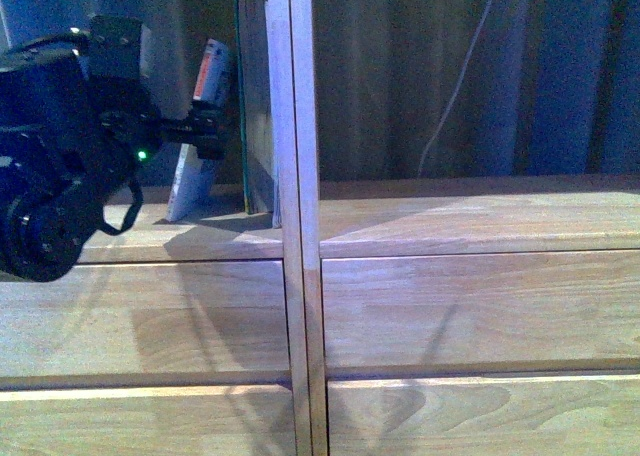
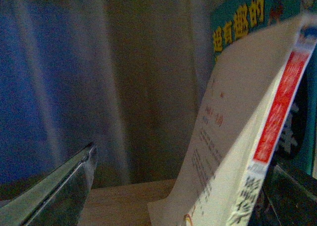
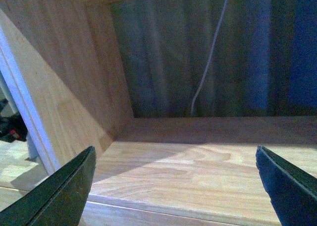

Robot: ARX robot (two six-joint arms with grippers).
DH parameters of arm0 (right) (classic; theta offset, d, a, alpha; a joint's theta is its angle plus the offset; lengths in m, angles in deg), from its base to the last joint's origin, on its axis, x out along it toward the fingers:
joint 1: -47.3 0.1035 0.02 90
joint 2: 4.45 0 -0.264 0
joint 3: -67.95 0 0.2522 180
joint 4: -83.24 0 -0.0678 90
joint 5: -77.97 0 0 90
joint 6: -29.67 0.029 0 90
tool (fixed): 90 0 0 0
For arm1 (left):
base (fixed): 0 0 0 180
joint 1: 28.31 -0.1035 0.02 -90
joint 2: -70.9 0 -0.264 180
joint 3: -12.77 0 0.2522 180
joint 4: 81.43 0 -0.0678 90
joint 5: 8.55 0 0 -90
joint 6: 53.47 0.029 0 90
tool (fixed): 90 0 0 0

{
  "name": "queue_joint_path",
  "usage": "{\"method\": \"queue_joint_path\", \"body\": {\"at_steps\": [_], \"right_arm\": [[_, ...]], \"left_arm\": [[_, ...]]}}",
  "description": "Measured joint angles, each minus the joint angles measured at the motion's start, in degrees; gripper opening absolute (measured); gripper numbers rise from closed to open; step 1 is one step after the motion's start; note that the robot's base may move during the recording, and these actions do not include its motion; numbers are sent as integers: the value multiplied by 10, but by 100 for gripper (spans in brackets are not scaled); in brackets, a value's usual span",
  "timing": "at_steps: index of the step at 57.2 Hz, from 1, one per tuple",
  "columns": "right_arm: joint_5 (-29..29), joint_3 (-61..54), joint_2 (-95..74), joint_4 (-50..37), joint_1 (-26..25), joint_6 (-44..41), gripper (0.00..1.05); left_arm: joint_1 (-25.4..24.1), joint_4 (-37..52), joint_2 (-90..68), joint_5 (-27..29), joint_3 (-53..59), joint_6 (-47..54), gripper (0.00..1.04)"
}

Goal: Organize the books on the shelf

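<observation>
A thin white paperback with a red-white spine (image 1: 207,81) leans to the right in the shelf's left compartment. Beside it a thin grey book with a teal edge (image 1: 254,106) stands upright against the centre divider (image 1: 294,176). My left gripper (image 1: 205,134) is open around the leaning paperback. In the left wrist view the paperback (image 2: 230,151) sits between the jaws of the left gripper (image 2: 178,201), close to one finger (image 2: 292,196), and a teal cover with yellow characters (image 2: 237,23) shows behind it. My right gripper (image 3: 176,196) is open and empty, facing the right compartment.
The light-wood shelf board (image 1: 470,216) of the right compartment runs above plank-fronted drawers (image 1: 470,311). A thin white cable (image 3: 208,62) hangs against the dark curtain behind it, and it also shows in the front view (image 1: 460,86). The compartment's side wall (image 3: 64,87) is close to my right gripper.
</observation>
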Motion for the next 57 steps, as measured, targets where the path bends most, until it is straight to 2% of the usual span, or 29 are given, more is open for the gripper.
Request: {"method": "queue_joint_path", "body": {"at_steps": [13,24,38,40,43,45,48,57], "right_arm": [[0,0,0,0,0,0,98],[0,0,0,0,0,0,98],[1,0,0,0,0,0,98],[1,0,0,0,0,0,98],[20,2,3,17,5,-14,96],[76,3,17,80,12,-36,89],[121,-14,38,132,18,-68,81],[147,-109,95,114,35,-103,56]], "left_arm": [[3,-22,129,4,150,-50,97],[12,-78,288,17,324,-104,97],[6,-155,478,29,467,-123,97],[6,-203,496,65,466,-109,90],[4,-234,516,81,485,-98,81],[1,-234,527,82,503,-95,76],[-3,-228,543,80,533,-90,67],[-18,-203,594,70,614,-84,41]]}}
